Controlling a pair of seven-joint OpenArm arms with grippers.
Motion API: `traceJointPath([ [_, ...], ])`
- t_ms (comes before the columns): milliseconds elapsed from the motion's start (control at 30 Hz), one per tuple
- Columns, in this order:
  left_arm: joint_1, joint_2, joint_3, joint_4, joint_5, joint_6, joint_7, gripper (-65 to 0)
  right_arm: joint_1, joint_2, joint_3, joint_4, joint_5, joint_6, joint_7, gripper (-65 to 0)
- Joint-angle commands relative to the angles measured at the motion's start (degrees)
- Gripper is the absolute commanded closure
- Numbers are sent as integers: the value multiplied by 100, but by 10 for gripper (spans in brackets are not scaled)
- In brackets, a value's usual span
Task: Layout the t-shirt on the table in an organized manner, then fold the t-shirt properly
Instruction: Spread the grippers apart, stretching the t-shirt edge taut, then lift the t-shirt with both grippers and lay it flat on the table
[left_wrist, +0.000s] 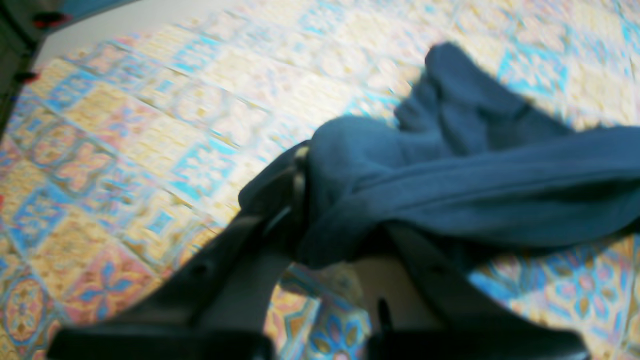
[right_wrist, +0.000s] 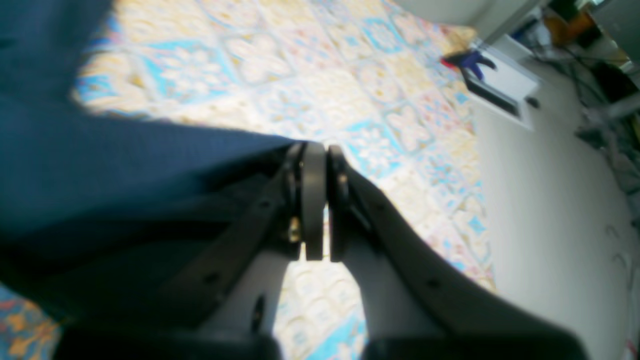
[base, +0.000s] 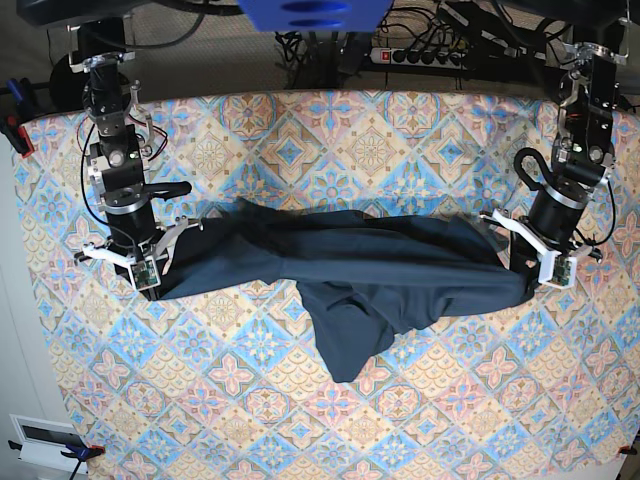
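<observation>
1. Step in hand: laying out. The t-shirt (base: 350, 270) is stretched across the counter (base: 400, 120) from 9 to 3 o'clock, a loose flap drooping toward 6.
2. Left end effector (left_wrist: 300, 185) is clamped on bunched cloth; right end effector (right_wrist: 320, 200) is pinched shut on the opposite edge.
3. Next likely calls for spreading the flap flat.
4. No readable label or writing shows.

t-shirt (base: 360, 265) stretched across table (base: 320, 420) between claws.
</observation>
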Motion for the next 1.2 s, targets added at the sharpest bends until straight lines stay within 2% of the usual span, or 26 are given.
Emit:
traceJointPath([
  [0,-271,-171,-67,75,-113,21,-227,0,349,52,-24,72,-38,-36,247,-7],
  [233,-1062,-601,-50,-409,-342,21,-227,0,1281,69,-59,-561,-38,-36,256,-7],
  [433,-2302,-619,768,-1024,-342,12,-227,0,2108,113,-138,-1265,-21,-36,440,-7],
  [533,-2979,-619,1146,-1411,-342,12,-227,0,2837,113,-455,-1792,366,-36,634,-7],
  [633,-3761,-593,1770,-1754,-333,12,-227,0,3479,113,-534,-2197,762,52,660,-7],
  [733,-4543,-566,2377,-2158,-333,12,-227,0,4033,113,-534,-2592,841,535,669,-7],
  [800,-5106,-364,2676,-2545,-333,12,-235,0,4490,113,-534,-2944,841,808,687,-7],
  [1000,-6152,-92,2992,-3213,-342,12,-235,0,5519,122,-551,-3533,850,834,942,-7],
  [1167,-6688,-30,3001,-3345,-342,12,-235,0,6081,447,-516,-3735,858,834,977,-7],
])
